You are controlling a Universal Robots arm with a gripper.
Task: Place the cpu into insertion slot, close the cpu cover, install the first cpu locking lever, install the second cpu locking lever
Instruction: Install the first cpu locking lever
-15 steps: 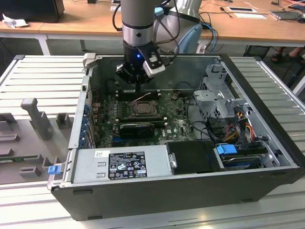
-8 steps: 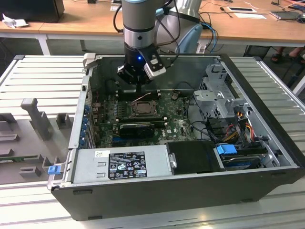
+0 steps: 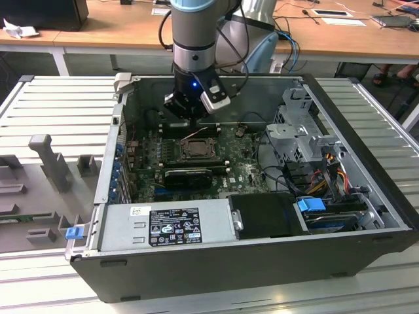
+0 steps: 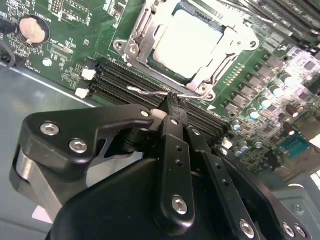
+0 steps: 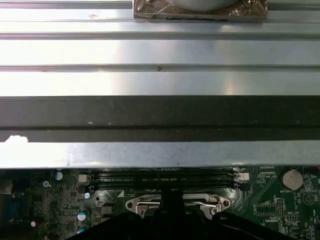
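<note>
The cpu point(image 4: 187, 42) lies flat in the insertion slot point(image 3: 195, 149) on the green motherboard. The cpu cover point(image 4: 137, 37) is folded down around the cpu, its silver frame framing the chip. A thin wire locking lever point(image 4: 145, 91) runs along the slot's edge beside the memory slots, and in the exterior view it stands slightly raised. My gripper point(image 4: 172, 102) is shut, its black tips meeting right at that wire. Whether the wire is pinched between them is unclear. In the exterior view the gripper point(image 3: 186, 116) hangs just behind the slot. The first wrist view shows the gripper point(image 5: 172, 197) over the cover's frame point(image 5: 145, 204).
Black memory slots point(image 4: 120, 85) lie right beside the lever, with a coin battery point(image 4: 33, 29) further off. The case's rear wall point(image 5: 160, 115) rises close behind the slot. A power supply point(image 3: 167, 226) sits at the front and a drive cage point(image 3: 298, 127) on the exterior view's right.
</note>
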